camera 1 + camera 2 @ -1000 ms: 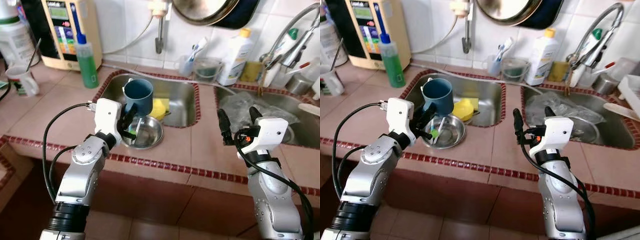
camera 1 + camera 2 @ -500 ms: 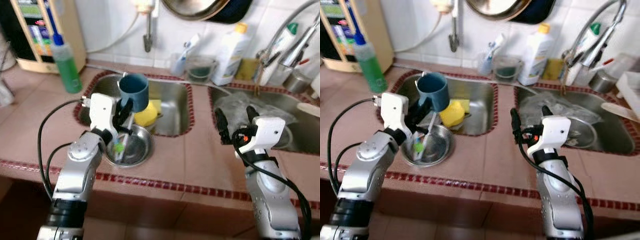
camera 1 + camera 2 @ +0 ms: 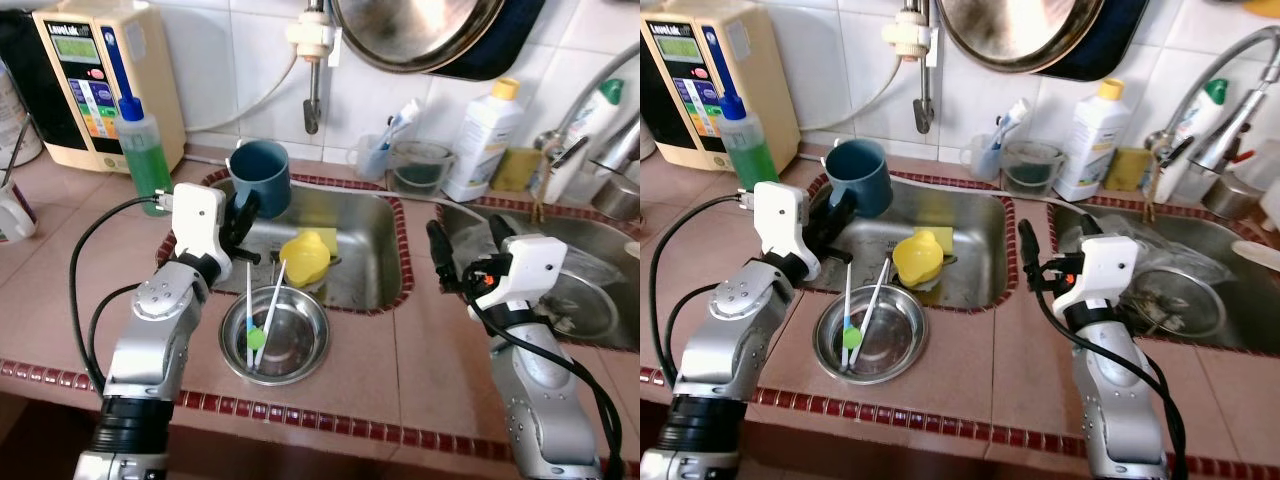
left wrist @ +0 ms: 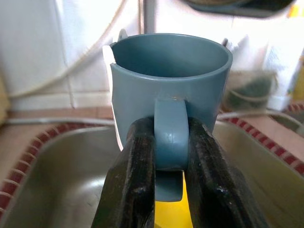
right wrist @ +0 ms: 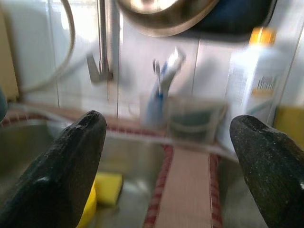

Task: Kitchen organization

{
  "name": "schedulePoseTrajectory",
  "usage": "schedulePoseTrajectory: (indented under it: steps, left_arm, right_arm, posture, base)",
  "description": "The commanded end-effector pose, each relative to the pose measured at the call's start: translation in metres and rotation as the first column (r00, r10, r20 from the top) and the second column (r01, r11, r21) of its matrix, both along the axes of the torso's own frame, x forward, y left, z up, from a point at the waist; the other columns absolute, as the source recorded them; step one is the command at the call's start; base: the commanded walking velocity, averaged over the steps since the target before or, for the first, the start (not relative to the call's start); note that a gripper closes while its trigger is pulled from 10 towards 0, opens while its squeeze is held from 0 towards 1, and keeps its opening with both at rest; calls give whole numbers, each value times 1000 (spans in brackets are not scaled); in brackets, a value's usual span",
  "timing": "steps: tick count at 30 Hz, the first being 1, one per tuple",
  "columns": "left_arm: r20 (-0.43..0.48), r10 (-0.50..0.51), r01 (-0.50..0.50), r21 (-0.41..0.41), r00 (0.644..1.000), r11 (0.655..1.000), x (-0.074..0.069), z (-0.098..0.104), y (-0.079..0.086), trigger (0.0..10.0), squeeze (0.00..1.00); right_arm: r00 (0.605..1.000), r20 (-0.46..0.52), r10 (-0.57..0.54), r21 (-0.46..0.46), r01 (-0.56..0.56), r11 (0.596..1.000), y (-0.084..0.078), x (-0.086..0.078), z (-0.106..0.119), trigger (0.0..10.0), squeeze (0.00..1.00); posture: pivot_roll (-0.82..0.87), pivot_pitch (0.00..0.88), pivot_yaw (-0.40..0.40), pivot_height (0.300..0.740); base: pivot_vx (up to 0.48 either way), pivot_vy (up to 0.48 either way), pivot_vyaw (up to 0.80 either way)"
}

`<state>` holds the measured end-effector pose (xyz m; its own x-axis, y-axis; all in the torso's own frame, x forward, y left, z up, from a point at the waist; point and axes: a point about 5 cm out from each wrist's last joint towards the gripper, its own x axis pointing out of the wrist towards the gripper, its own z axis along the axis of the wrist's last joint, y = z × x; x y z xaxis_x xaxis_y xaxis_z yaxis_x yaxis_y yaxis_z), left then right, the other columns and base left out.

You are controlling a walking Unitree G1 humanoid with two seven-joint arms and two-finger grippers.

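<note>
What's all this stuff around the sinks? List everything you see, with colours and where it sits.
Mug: one, blue, held by its handle above the left sink's back corner.
Steel bowl: one, silver, on the counter before the left sink.
Sticks: two, white, one green-tipped, lying in the bowl.
Yellow things: two, in the left sink.
Soap bottle: one, green with a blue top, left of the sink.
Water machine: one, cream, against the wall.
Toothbrush cup: one, clear, behind the sink.
White bottle: one, yellow cap, by the wall.
Pan: one, metal, hanging on the wall.
Tap: one, silver, over the right sink.
Left pincer: black, shut on the mug handle.
Right pincer: black, open, at the right sink's edge.
</note>
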<state>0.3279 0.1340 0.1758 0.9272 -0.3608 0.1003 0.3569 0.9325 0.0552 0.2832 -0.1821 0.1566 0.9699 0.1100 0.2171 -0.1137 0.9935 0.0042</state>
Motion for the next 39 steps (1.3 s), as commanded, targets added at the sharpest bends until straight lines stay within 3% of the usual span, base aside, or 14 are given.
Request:
schedulePoseTrajectory:
  steps: [1, 4, 7, 19, 25, 31, 37, 39]
  left_arm:
    - [47, 12, -13, 18, 999, 1000, 3, 11, 2, 10000, 0]
    - [42, 9, -11, 37, 999, 999, 10, 14, 5, 10000, 0]
    - [47, 13, -17, 87, 999, 996, 19, 17, 9, 10000, 0]
    - [-33, -80, 84, 148, 996, 985, 38, 11, 2, 10000, 0]
    - [-91, -124, 135, 125, 988, 983, 44, 3, -2, 10000, 0]
    - [-74, -126, 136, 159, 989, 978, 50, 7, 0, 10000, 0]
    - [-65, -134, 143, 168, 989, 975, 57, 13, 2, 10000, 0]
    - [-64, -141, 150, 179, 988, 972, 59, 14, 2, 10000, 0]
  right_arm:
    - [998, -45, -47, -26, 45, 999, -8, 2, -4, 10000, 0]
    - [983, -140, -117, -51, 111, 993, -18, 6, -14, 10000, 0]
    - [977, -187, -99, -47, 92, 995, -21, 5, -14, 10000, 0]
    - [972, -225, -64, -94, 43, 995, -28, -10, -8, 10000, 0]
    - [970, -244, 9, -88, -32, 996, -21, -23, -5, 10000, 0]
    - [956, -264, 126, -33, -139, 990, -10, -35, -3, 10000, 0]
    - [925, -283, 252, 12, -259, 966, -3, -48, 3, 10000, 0]
    - [899, -294, 325, 26, -332, 943, 1, -55, 6, 10000, 0]
  posture:
    - [-75, 3, -48, 740]
    - [-82, 12, -45, 740]
    - [-97, 29, -41, 740]
    - [-140, 104, -17, 740]
    - [-151, 133, -9, 740]
    - [-151, 141, -9, 740]
    - [-154, 144, -10, 740]
    - [-159, 150, -13, 740]
  base:
    - [0, 0, 0]
    - [0, 0, 0]
    - [0, 0, 0]
    - [0, 0, 0]
    - [0, 0, 0]
    - [0, 0, 0]
    - [0, 0, 0]
    - [0, 0, 0]
